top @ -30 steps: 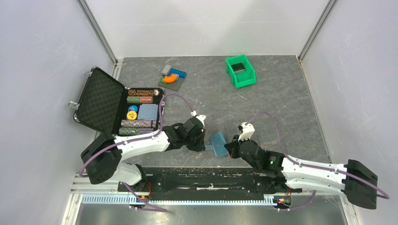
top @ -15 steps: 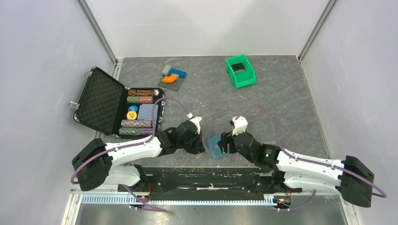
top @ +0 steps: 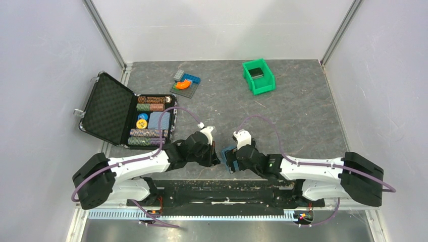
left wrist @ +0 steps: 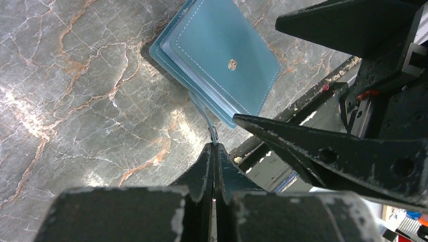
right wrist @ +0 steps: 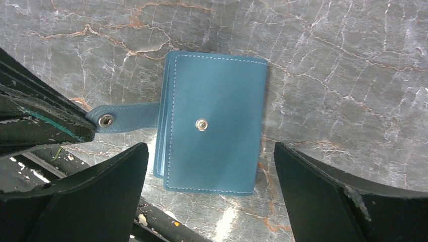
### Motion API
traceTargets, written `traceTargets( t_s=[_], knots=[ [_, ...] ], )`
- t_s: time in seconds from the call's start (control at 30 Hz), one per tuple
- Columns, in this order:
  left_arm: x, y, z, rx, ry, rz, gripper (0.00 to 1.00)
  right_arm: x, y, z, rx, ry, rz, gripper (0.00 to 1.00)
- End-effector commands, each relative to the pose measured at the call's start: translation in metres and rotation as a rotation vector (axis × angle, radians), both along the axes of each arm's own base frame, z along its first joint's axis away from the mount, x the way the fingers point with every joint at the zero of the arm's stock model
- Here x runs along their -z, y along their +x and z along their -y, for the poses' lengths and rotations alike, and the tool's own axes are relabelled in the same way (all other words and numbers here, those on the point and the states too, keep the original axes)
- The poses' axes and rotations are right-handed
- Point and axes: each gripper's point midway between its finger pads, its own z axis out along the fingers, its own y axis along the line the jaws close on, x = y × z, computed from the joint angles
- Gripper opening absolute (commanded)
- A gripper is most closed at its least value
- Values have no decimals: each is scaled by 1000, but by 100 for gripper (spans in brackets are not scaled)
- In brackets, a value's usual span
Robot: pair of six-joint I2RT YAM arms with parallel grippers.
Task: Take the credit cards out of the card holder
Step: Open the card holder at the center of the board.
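Lying closed on table (right wrist: pixel 328 60), just beside near edge, card holder (right wrist: pixel 214 126) is straddled from above by spread right gripper (right wrist: pixel 209 151); its strap (right wrist: pixel 128 117) is pinched by clenched left gripper (left wrist: pixel 214 146).

Top camera looks down from high behind — both wrist cameras look down, close, sharing the card holder (right wrist: pixel 217 91).
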Motion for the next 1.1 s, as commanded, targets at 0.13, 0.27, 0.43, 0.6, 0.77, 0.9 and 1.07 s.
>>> traceTargets(
  t_s=[0.13, 0.27, 0.43, 0.6, 0.77, 0.9, 1.07],
  knots=[
    [-16, 2, 6, -10, -75, 24, 2, -7, 6, -13, 42, -46, 38, 97],
    [-17, 2, 5, -16, -76, 28, 2, -4, 8, -9, 68, -104, 51, 93],
    [-8, 3, -5, -43, -15, 18, 2, -15, 17, 4, 138, -121, 104, 83],
    [1, 1, -12, -57, 17, 2, 2, -27, 21, 18, 182, -131, 147, 78],
    [7, 1, -16, -60, 44, 3, 2, -34, 23, 31, 213, -123, 175, 74],
    [9, 2, -18, -65, 58, 3, 2, -39, 27, 38, 226, -111, 190, 70],
    [11, 1, -21, -68, 66, 2, 2, -44, 31, 40, 202, -110, 198, 70]
  ],
)
